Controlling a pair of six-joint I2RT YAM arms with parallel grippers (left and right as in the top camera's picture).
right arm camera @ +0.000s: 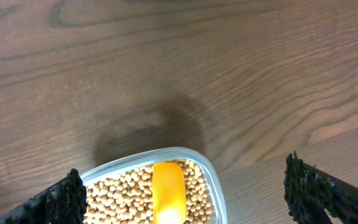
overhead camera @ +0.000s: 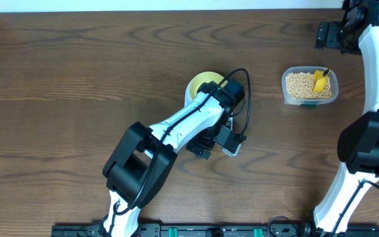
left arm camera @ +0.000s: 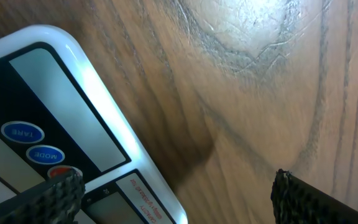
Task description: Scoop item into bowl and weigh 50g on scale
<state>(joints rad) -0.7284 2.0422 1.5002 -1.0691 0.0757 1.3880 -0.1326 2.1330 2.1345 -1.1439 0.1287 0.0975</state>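
1. Overhead view: bowl (overhead camera: pixel 201 83) sits just right of frame centre on the wooden table (overhead camera: pixel 77 66); my left arm crosses its lower right edge and hides most of the scale
2. Clear tub (overhead camera: pixel 285 86) stands right of centre, well apart from the bowl. It is full of beans (overhead camera: pixel 299 84), with the yellow scoop (overhead camera: pixel 320 80) lying in them
3. Left wrist view: left gripper (left arm camera: pixel 176 190) is spread wide with nothing between the fingers. One finger shows at the lower left and the other at the lower right
4. Scale (left arm camera: pixel 73 93) fills the left of that frame, its white rounded corner pointing up. Blue TARE button (left arm camera: pixel 22 132) and blue MODE button (left arm camera: pixel 45 154) are readable; a red button (left arm camera: pixel 64 171) is partly behind my left finger
5. Right wrist view: right gripper (right arm camera: pixel 188 196) is also spread wide and empty. Tub, beans and scoop sit at the bottom centre of the frame, between the fingers as seen
6. From overhead, the right gripper sits in the upper right corner, near the tub but not touching it
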